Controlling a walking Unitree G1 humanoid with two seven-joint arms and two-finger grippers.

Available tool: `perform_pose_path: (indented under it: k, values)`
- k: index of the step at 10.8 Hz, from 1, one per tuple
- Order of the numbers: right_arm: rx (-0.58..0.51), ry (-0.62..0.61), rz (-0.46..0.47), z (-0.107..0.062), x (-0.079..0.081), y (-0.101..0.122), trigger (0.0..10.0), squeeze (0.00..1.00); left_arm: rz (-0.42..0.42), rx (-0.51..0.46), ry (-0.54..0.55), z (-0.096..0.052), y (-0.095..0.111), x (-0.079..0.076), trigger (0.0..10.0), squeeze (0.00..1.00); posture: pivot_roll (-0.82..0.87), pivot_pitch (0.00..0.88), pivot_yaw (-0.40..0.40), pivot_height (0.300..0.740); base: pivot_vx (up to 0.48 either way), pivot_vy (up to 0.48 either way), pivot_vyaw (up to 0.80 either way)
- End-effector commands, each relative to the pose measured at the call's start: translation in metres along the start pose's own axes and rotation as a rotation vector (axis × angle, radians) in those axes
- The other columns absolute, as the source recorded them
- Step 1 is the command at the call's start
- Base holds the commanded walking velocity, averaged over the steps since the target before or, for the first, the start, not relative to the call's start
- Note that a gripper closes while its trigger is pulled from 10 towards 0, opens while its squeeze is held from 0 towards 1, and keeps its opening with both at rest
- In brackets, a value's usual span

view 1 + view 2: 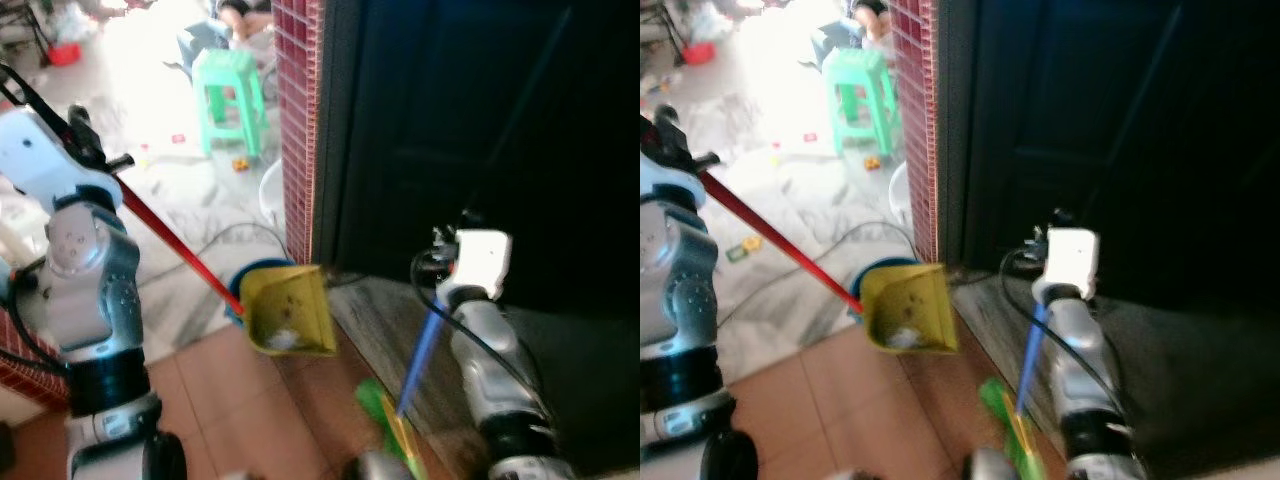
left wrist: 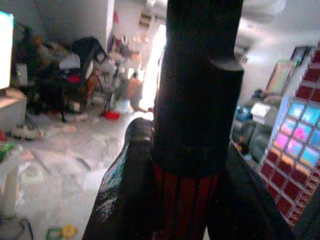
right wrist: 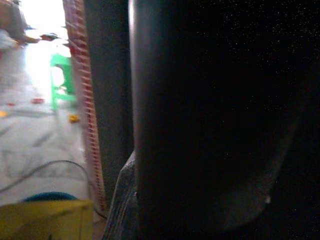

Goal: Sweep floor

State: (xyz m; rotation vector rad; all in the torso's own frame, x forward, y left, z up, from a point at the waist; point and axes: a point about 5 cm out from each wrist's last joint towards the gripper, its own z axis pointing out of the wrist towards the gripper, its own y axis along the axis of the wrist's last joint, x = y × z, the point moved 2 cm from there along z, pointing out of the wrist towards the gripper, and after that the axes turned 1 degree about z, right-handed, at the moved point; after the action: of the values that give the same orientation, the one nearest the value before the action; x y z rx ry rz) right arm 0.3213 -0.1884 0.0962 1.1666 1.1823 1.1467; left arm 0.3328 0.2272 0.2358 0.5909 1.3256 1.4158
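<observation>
The left end effector (image 1: 88, 140) sits high at about ten o'clock from where I stand, its fingers (image 2: 130, 170) clamped around the red handle (image 1: 170, 240) of the yellow dustpan (image 1: 290, 312). The pan hangs tilted near the middle of the view, its mouth facing toward the robot, with a small pale clump of sweepings (image 1: 283, 340) lying in its low end. Just behind it, at the foot of the red tiled pillar (image 1: 296, 120), a blue bin (image 1: 236, 285) peeks out.

The right end effector (image 1: 472, 258) is over at three o'clock, in front of the dark door (image 1: 480, 130). The blue broom handle (image 1: 420, 350) runs down past it to the green bristles (image 1: 385, 415) at about six o'clock. The wrist camera there is too dark to judge, so I cannot tell how its fingers stand on the handle.

The step looks like carrying the catch to the bin and tipping it out. To do it well, I'd keep the pan's lip tilted up until it is right over the blue rim — the clump is loose and would slide off early. Then roll the wrist slowly, with the broom parked still so its bristles don't scatter anything on the tiled floor (image 1: 230, 400).
</observation>
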Motion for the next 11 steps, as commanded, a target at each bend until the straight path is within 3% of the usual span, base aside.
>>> perform_pose_path:
  k: [1, 6, 11]
  values:
    - [-0.061, 0.022, -0.006, 0.004, 0.008, 0.015, 10.0, 0.00, -0.033, -0.090, 0.006, 0.004, 0.022, 0.002, 10.0, 0.00, -0.06, 0.000, -0.007, 0.740, 0.259, 0.405, 0.00]
    - [-0.060, 0.025, -0.011, 0.004, 0.007, 0.014, 10.0, 0.00, 0.036, -0.143, 0.064, 0.009, 0.031, 0.012, 10.0, 0.00, -0.07, 0.000, -0.008, 0.740, 0.259, 0.405, 0.00]
    - [-0.065, 0.025, -0.011, 0.006, 0.009, 0.015, 10.0, 0.00, 0.064, -0.138, 0.052, 0.005, 0.026, 0.003, 10.0, 0.00, -0.06, 0.000, -0.008, 0.740, 0.471, 0.000, 0.00]
